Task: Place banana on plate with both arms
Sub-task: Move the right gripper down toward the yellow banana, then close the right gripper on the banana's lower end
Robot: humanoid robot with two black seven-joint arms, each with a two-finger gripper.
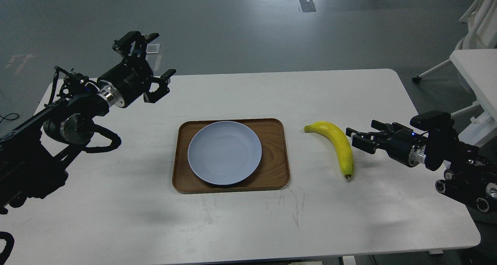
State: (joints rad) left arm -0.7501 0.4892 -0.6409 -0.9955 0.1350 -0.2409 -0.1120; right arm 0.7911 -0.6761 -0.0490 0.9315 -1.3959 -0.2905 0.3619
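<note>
A yellow banana [337,144] lies on the white table, right of the tray, its greenish stem end to the upper left and its dark tip toward me. The pale blue-grey plate [224,152] sits empty on a brown wooden tray [276,156] at the table's middle. My right gripper [355,137] is open, raised over the table, its fingers just right of the banana's middle in my view, but well above it and not touching. My left gripper [163,55] is open and empty, raised above the table's far left, well away from the plate.
The white table [248,226] ends close on the right, near my right arm. A second white table [475,69] and a white chair frame stand beyond at the right. Grey floor lies behind the table.
</note>
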